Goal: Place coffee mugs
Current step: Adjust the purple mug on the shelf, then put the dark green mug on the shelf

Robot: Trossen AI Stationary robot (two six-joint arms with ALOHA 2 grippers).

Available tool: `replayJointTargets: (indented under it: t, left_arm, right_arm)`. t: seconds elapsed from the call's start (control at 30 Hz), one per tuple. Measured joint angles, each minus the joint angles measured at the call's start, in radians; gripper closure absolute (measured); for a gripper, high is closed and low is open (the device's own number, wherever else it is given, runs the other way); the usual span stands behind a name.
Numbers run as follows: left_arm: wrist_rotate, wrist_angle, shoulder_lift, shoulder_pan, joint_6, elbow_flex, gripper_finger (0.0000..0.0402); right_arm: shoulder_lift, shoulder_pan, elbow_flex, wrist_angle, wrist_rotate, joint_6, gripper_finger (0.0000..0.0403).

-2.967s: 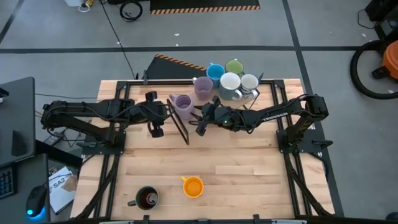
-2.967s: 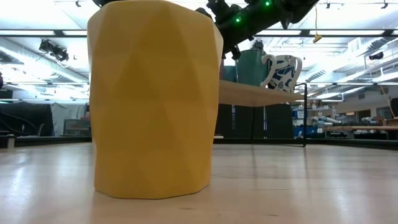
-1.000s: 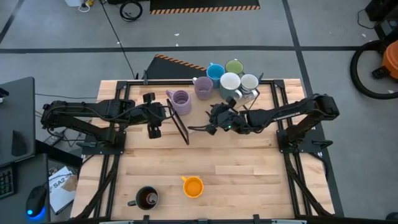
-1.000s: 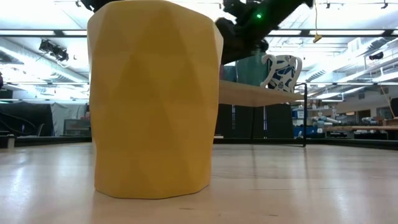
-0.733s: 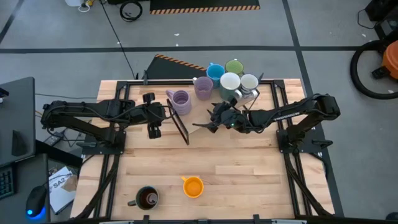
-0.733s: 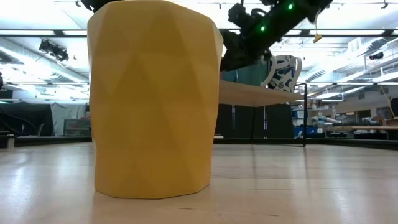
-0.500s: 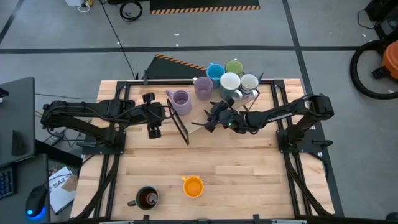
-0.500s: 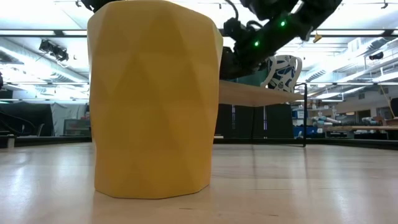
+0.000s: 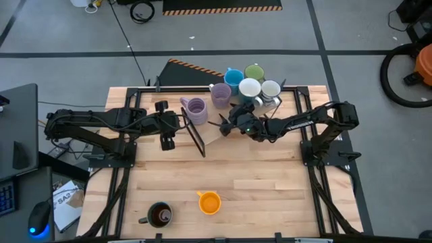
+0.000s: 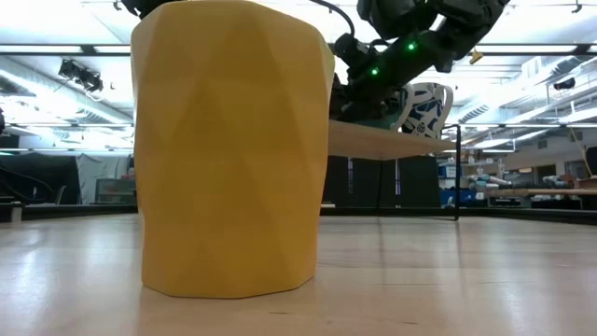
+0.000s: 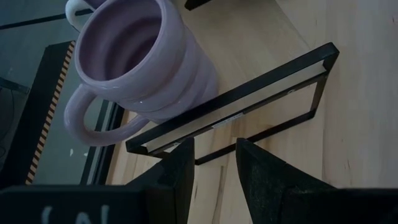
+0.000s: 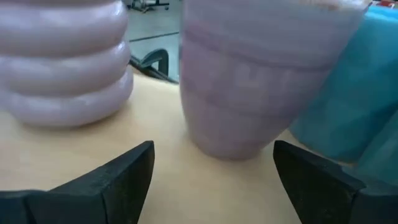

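— Two claws on the list; which one is at work?

— Right claw (image 9: 225, 125): empty, fingers spread wide, held over the raised shelf (image 9: 210, 132) at the far side of the counter (image 9: 270, 182). Its wrist view looks between the dark fingers (image 12: 118, 174) at the smooth lavender mug (image 12: 264, 74) dead ahead, near but not touched.

— And to either side of that?

— Ribbed lavender mug (image 12: 65, 62) on one side, upright, standing apart from the smooth one; blue mug (image 12: 348, 99) on the other, close against it. From above: ribbed lavender mug (image 9: 196, 108), smooth lavender mug (image 9: 220, 94), blue mug (image 9: 234, 78), green mug (image 9: 254, 72), white mug (image 9: 249, 88), pale grey-white mug (image 9: 271, 89), all grouped on the shelf.

— Left claw?

— Left claw (image 9: 167, 125): waiting, just beside the ribbed mug; fingers (image 11: 177, 168) a narrow gap apart, holding nothing.

— Not yet on the shelf?

— Orange mug (image 9: 210, 202) and dark mug (image 9: 159, 215), both on the near part of the counter, well apart from either claw.

— Step in hand?

— Judged: six mugs placed, the right claw free beside them. The next move calls for clearing the shelf without brushing the lavender pair, then reaching the near side to take the orange or dark mug by its rim.
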Motion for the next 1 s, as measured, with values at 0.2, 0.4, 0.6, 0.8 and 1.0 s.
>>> replayJointTargets:
  t: [0.2,0.4,0.6,0.8,1.0]
  left_arm:
    - [0.0,0.0,0.0,0.0,0.0,0.0,0.0276]
    - [0.0,0.001,0.0,0.0,0.0,0.0,0.0276]
    - [0.0,0.002,0.0,0.0,0.001,0.0,0.0276]
    - [0.0,0.002,0.0,0.0,0.0,0.0,0.0276]
    - [0.001,0.002,0.0,0.0,0.001,0.0,0.0276]
  right_arm:
    - [0.0,-0.016,0.0,0.025,-0.015,-0.009,0.0072]
    - [0.0,-0.018,0.0,0.027,-0.032,-0.035,0.0072]
    - [0.0,-0.004,0.0,0.027,-0.032,-0.046,0.0072]
    - [-0.003,0.044,0.001,0.03,0.023,-0.07,0.0073]
    - [-0.003,0.149,0.012,0.022,0.129,-0.106,0.0073]
